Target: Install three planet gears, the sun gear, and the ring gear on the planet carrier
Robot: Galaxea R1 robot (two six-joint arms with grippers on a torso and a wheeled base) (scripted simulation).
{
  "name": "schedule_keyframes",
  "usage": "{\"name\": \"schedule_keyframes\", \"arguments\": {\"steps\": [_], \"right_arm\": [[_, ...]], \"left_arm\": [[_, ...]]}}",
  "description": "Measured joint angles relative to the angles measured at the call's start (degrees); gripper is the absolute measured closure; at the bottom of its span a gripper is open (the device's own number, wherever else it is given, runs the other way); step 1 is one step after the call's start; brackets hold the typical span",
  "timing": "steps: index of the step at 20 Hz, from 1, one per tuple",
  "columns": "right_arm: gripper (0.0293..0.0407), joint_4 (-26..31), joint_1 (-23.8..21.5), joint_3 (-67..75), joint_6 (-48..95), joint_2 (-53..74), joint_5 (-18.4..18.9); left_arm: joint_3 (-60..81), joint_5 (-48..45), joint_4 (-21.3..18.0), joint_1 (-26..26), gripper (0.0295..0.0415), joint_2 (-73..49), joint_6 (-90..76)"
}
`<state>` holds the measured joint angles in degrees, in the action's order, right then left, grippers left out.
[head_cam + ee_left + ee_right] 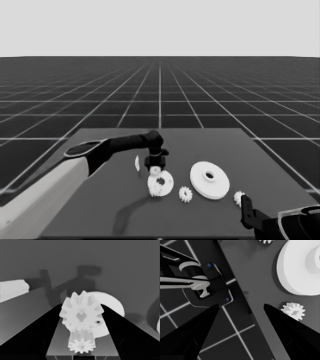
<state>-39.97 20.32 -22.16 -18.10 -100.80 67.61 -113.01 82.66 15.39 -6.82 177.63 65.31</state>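
The left gripper is clasping a gear above the smaller round part; the left wrist view is showing another gear beneath. The right gripper is idling at five o'clock, fingers spread.

matt white toothed gear, smooth larger round part, matt dark table

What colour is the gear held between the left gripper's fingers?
White. The gear shows best in the left wrist view, against the black fingers.
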Motion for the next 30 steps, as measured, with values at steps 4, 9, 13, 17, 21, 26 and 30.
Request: {"name": "schedule_keyframes", "arguments": {"steps": [4, 9, 13, 17, 21, 26, 30], "right_arm": [[0.0315, 0.00, 0.00, 0.00, 0.00, 0.00, 0.00], [0.0315, 0.00, 0.00, 0.00, 0.00, 0.00, 0.00], [0.0315, 0.00, 0.00, 0.00, 0.00, 0.00, 0.00], [0.0315, 0.00, 0.00, 0.00, 0.00, 0.00, 0.00], [0.0315, 0.00, 0.00, 0.00, 0.00, 0.00, 0.00], [0.0315, 0.00, 0.00, 0.00, 0.00, 0.00, 0.00], [0.0315, 0.00, 0.00, 0.00, 0.00, 0.00, 0.00]], "left_arm": [[-0.24, -0.11, 0.10, -0.20, 0.0330, 0.05, -0.12], [-0.27, -0.12, 0.12, -0.21, 0.0326, 0.06, -0.13], [11.21, 6.26, -10.55, 11.23, 0.0326, -3.73, 6.32], [9.59, 7.73, -16.83, 18.51, 0.0326, -3.04, 5.40], [9.03, 7.93, -17.55, 19.18, 0.0326, -2.85, 5.05], [82.66, -40.17, 0.95, 25.75, 0.0323, -70.21, -77.79], [88.33, -43.45, 2.21, 26.33, 0.0326, -76.31, -84.50]]}}
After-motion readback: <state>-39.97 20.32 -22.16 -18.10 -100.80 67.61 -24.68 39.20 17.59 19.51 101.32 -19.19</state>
